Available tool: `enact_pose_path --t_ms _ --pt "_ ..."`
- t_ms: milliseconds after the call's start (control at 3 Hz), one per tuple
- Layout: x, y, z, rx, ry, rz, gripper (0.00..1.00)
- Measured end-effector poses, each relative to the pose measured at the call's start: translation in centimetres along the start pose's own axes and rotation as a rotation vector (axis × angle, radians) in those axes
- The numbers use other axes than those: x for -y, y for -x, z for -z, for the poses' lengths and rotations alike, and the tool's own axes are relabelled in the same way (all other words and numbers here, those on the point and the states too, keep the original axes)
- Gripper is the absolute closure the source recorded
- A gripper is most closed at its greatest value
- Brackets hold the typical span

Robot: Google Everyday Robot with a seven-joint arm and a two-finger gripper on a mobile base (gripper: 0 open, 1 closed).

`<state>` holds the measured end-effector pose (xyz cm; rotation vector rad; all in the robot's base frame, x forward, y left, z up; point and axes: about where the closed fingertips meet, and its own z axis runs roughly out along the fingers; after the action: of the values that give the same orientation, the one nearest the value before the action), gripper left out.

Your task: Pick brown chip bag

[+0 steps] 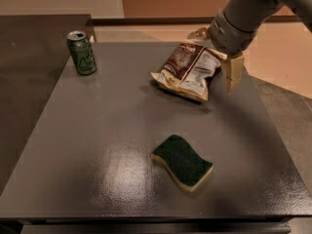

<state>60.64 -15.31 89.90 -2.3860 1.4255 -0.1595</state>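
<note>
The brown chip bag, dark brown and white with a nutrition panel and tan edges, lies flat at the back right of the grey table. My gripper is at the bag's far right end, low over the table. It is open: one tan finger points down just right of the bag, and the other finger shows behind the bag's far edge. The bag's right end lies between them. Nothing is held.
A green soda can stands upright at the back left of the table. A dark green sponge with a yellow base lies at the front centre-right. The table's right edge is close to the gripper, with floor beyond it.
</note>
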Motion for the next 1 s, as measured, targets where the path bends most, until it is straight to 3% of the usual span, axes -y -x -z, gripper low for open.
enact_pose_path --t_ms 333,1000 --pt "1.1 1.2 -1.4 0.018 0.021 0.083 0.00" --pt "2.2 2.8 -4.1 -0.019 0.125 0.209 0.00"
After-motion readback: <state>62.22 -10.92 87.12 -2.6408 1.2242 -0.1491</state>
